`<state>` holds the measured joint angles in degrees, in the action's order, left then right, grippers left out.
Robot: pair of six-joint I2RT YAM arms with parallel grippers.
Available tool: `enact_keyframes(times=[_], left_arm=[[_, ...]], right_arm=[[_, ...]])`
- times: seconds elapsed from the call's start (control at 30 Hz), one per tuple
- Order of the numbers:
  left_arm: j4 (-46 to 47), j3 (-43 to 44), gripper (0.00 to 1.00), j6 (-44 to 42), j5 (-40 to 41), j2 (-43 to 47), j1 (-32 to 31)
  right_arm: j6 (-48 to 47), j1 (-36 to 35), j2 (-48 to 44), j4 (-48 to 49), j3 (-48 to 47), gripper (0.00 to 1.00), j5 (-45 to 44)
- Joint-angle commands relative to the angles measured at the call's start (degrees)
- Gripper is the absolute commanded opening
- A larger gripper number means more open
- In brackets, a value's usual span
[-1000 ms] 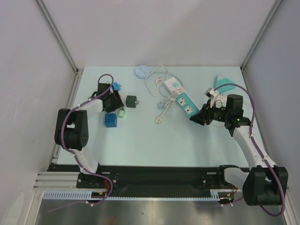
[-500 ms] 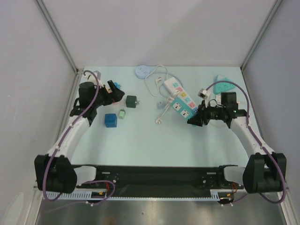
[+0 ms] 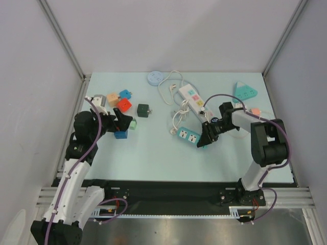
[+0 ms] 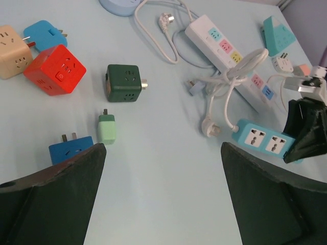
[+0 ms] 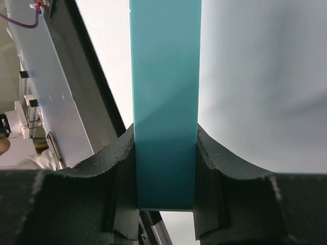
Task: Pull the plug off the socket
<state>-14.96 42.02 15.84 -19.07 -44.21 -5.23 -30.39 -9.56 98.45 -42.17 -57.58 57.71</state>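
Flanking the teal strip [image 5: 164, 102], right fingers [image 5: 116, 176] touch it — wrist and top views.

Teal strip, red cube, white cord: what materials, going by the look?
Teal strip: hard moulded plastic, smooth satin face with a soft, even sheen in the right wrist view.
Red cube: likely the same plastic, matte, with rounded moulded edges.
White cord: probably a flexible rubbery or PVC jacket; it bends in loose loops.
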Motion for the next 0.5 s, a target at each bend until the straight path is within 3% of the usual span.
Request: enact_keyframes(times=[0.0, 0.13, 0.17, 0.23, 0.37, 0.47], left_arm=[[-1.56, -1.32, 1.0, -3.35, 0.44, 2.28, 0.31], [-1.56, -1.24, 1.0, -3.53, -0.26, 2.46, 0.31], [-1.48, -1.33, 0.99, -3.53, -0.27, 2.54, 0.31], [-1.47, -1.59, 0.99, -3.71, -0.35, 2.63, 0.31], [-1.65, -1.59, 1.0, -3.97, 0.17, 2.81, 0.31], [-1.91, -1.59, 1.0, -3.97, 1.4, 3.16, 0.31]], right_arm=[[1.29, 0.16, 3.49, -0.99, -3.59, 0.1, -2.59], [3.67, 0.16, 4.46, 1.56, -3.33, 0.23, -7.08], [3.93, 0.16, 4.55, 1.83, -3.33, 0.36, -7.87], [4.55, 0.16, 4.38, 2.71, -3.41, 0.5, -10.51], [4.47, 0.51, 2.8, 3.33, -3.59, 0.71, -13.94], [4.03, 1.3, -1.67, 3.85, -3.33, 0.8, -17.88]])
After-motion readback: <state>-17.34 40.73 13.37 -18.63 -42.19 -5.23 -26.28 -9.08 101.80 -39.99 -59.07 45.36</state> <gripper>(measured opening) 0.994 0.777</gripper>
